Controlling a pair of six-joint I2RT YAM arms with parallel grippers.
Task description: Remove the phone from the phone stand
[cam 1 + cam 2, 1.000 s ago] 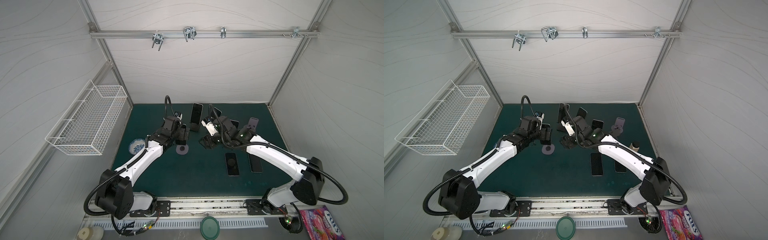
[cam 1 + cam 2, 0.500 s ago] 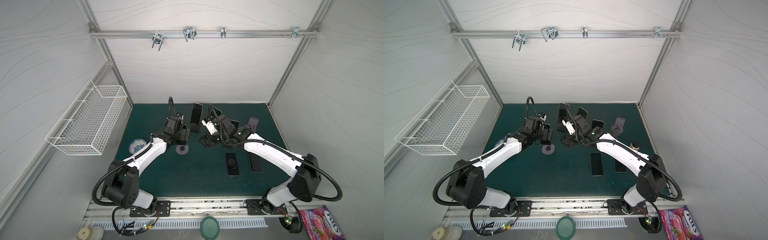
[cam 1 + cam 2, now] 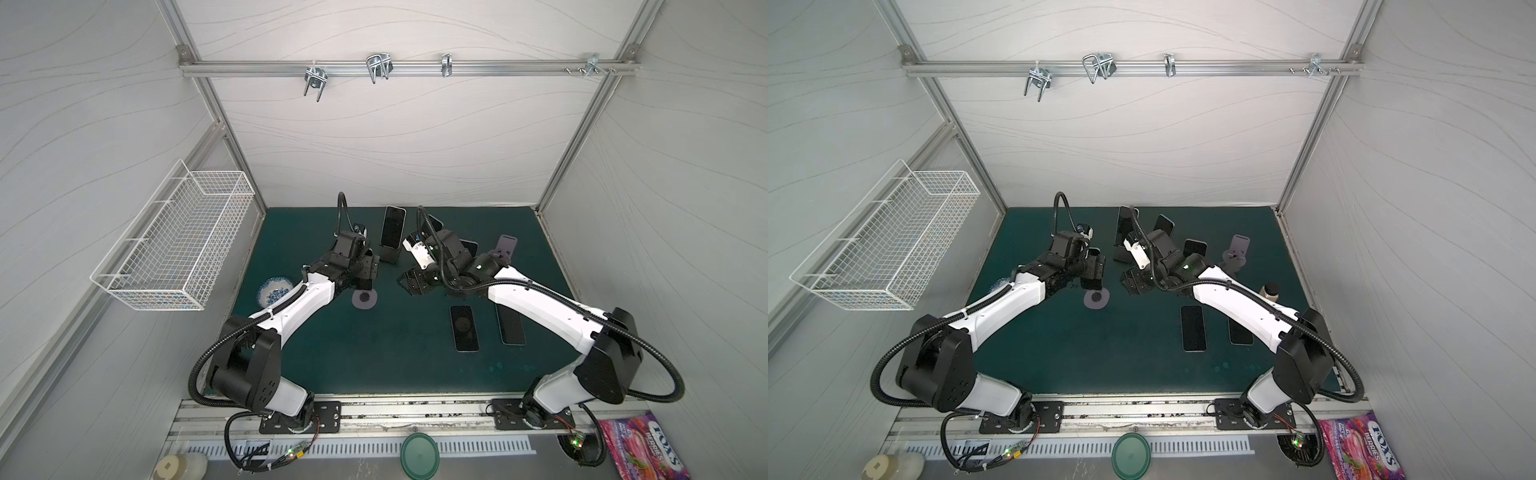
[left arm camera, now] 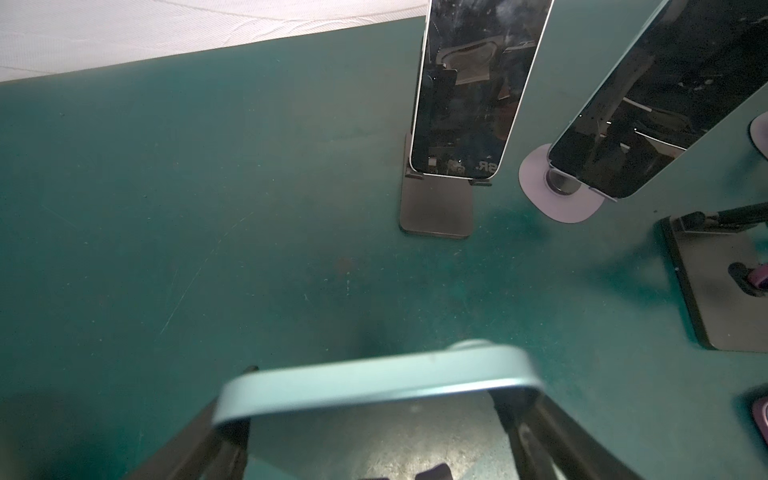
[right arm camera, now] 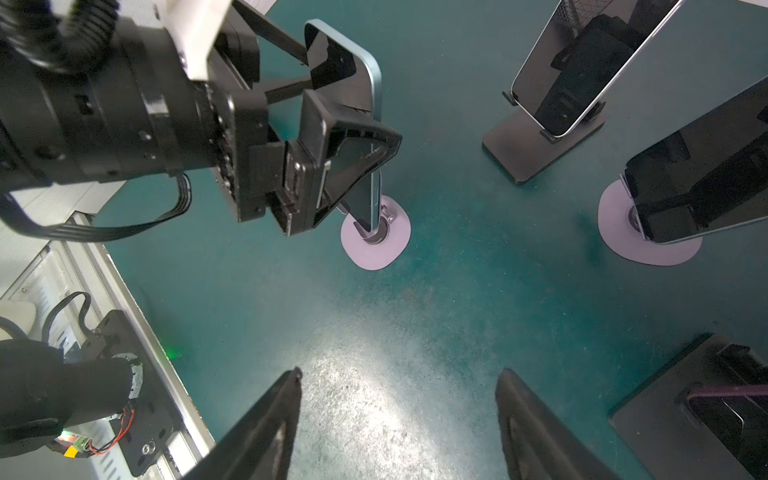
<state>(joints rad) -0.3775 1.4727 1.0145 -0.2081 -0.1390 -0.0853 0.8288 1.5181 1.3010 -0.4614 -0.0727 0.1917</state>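
In both top views the left gripper (image 3: 366, 277) hangs over the round stand (image 3: 364, 299); the left wrist view shows the phone (image 4: 374, 384) between its jaws, contact unclear; the right wrist view shows it still seated, the right gripper (image 5: 399, 372) apart and empty, so lifting remains.

The mat (image 3: 332, 353) is a deep teal, scuffed paler in patches. The phone (image 5: 370, 79) shows a pale blue rim around glossy black glass, and the phone stand (image 5: 374, 257) has a lilac base. The left arm (image 3: 299, 307) and right arm (image 3: 540, 307) are white with black joints. The wire basket (image 3: 178, 245) is white, the walls (image 3: 395, 137) pale grey, veined with thin wavy lines. 1 small dish (image 3: 274, 289) carries a blue-and-white pattern; the lid (image 3: 419, 457) is dark green.
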